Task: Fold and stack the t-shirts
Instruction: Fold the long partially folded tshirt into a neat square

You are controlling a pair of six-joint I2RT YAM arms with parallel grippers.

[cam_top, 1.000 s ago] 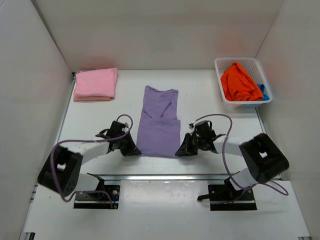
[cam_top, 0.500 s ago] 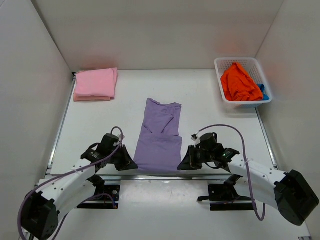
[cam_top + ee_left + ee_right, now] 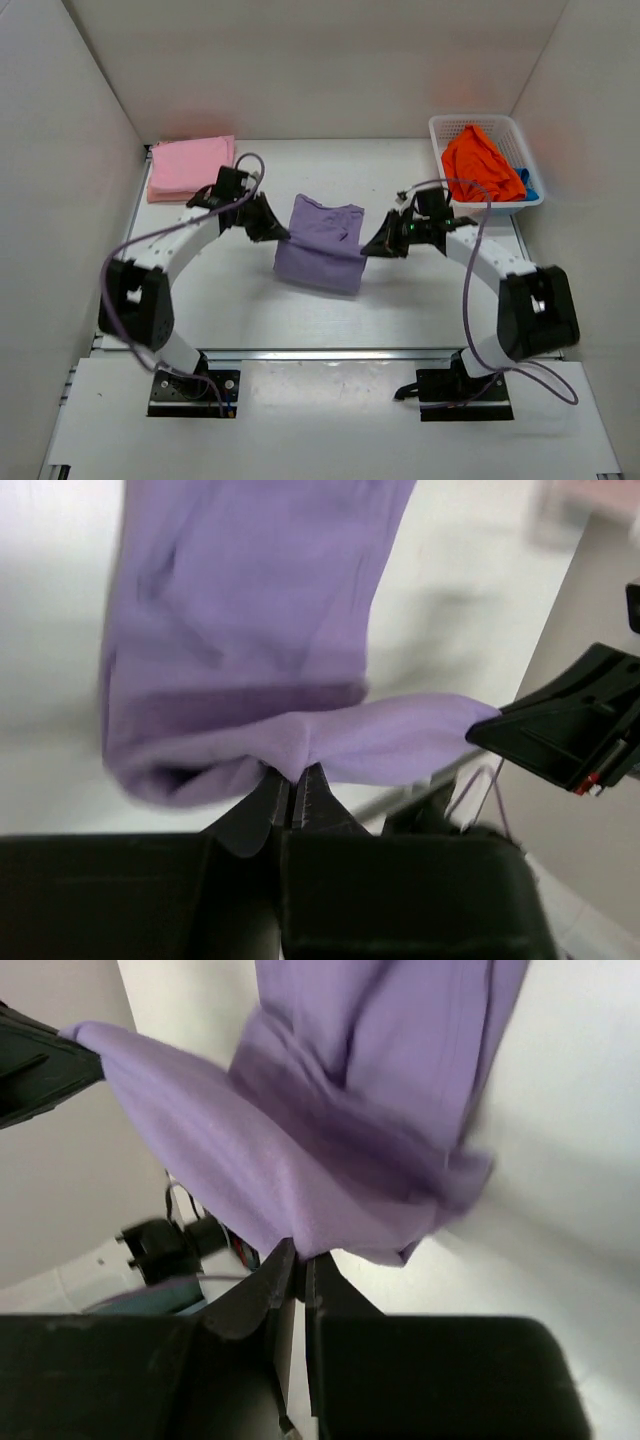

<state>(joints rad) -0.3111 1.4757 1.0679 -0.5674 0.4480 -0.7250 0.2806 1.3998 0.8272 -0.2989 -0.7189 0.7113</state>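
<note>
The lavender purple t-shirt lies mid-table with its near hem lifted and carried toward its collar end, doubling it over. My left gripper is shut on the hem's left corner; in the left wrist view the cloth runs out from between the closed fingers. My right gripper is shut on the hem's right corner, with purple cloth pinched in the right wrist view. A folded pink t-shirt lies at the back left. The orange t-shirt and a bit of the blue one sit in the basket.
The white lattice basket stands at the back right corner. White walls enclose the table on three sides. A metal rail runs along the near edge by the arm bases.
Both grippers have swung from the near edge up and away toward the back, carrying the purple shirt's near hem over the rest of the shirt. The shirt now looks about half as long.
</note>
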